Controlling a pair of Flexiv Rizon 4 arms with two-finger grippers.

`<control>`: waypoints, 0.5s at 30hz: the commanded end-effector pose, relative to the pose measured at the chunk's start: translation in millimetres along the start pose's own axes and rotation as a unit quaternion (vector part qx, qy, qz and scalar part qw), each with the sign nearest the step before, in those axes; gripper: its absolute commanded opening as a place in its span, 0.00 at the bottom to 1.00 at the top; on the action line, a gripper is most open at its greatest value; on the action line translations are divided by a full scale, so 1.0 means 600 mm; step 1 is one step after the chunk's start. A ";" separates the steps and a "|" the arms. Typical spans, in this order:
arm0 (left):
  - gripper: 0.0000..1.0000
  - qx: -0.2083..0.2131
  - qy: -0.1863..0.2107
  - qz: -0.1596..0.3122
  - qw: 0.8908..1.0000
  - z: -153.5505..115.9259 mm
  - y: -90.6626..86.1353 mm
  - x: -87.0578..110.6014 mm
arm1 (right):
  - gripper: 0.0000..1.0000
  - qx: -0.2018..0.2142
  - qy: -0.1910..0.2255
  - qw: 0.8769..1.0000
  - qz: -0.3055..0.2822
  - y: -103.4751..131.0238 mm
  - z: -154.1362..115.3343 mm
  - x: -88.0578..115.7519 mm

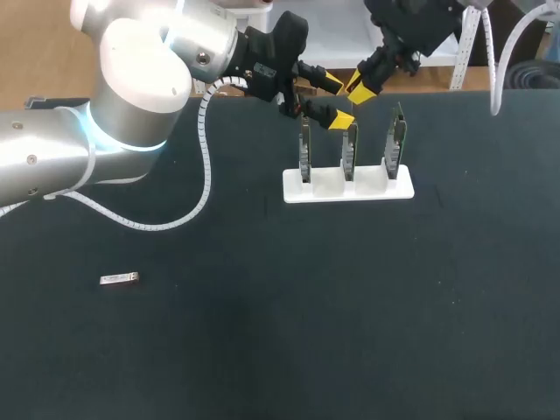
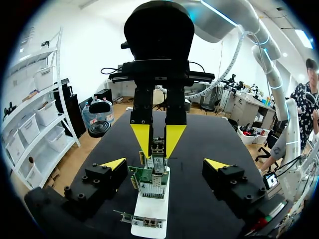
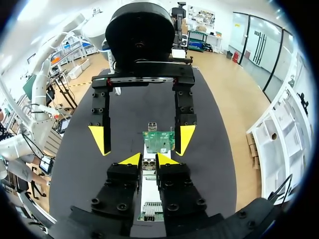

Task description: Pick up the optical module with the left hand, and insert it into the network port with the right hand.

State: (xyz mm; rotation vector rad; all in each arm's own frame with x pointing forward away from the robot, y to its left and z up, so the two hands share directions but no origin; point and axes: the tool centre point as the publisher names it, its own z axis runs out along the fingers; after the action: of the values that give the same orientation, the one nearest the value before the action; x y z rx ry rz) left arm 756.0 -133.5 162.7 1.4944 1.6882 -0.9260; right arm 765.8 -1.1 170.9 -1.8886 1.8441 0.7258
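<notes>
Above the far end of the card holder, my right gripper [image 1: 360, 87] [image 3: 148, 159] has its fingers close together on a small metal optical module [image 2: 158, 145]. It hangs over the middle green network card [image 1: 349, 149] [image 3: 159, 141]. My left gripper [image 1: 337, 100] [image 2: 165, 163] faces it from the left of the cards, wide open and empty. A second silver optical module [image 1: 119, 279] lies flat on the table, near the left. The three upright cards stand in a white holder [image 1: 350, 191].
The black table top [image 1: 350, 332] is bare in front of the holder. My left arm's white cable [image 1: 206, 175] loops down onto the table left of the cards.
</notes>
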 end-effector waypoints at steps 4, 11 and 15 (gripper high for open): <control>1.00 -0.001 -0.001 0.001 1.000 0.000 -0.002 0.001 | 0.00 0.009 -0.002 1.000 0.005 0.006 0.003 0.003; 1.00 -0.001 -0.001 0.001 1.000 0.000 -0.002 0.001 | 0.00 0.015 -0.006 1.000 0.007 0.005 0.001 0.000; 1.00 -0.001 -0.001 0.001 1.000 0.000 -0.002 0.001 | 0.00 0.015 -0.006 1.000 0.006 0.007 0.000 -0.001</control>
State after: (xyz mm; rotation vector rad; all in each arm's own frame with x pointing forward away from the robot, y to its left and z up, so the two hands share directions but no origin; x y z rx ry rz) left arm 756.0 -133.5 162.7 1.4944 1.6882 -0.9259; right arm 766.0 -0.2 171.5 -1.8573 1.8526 0.7171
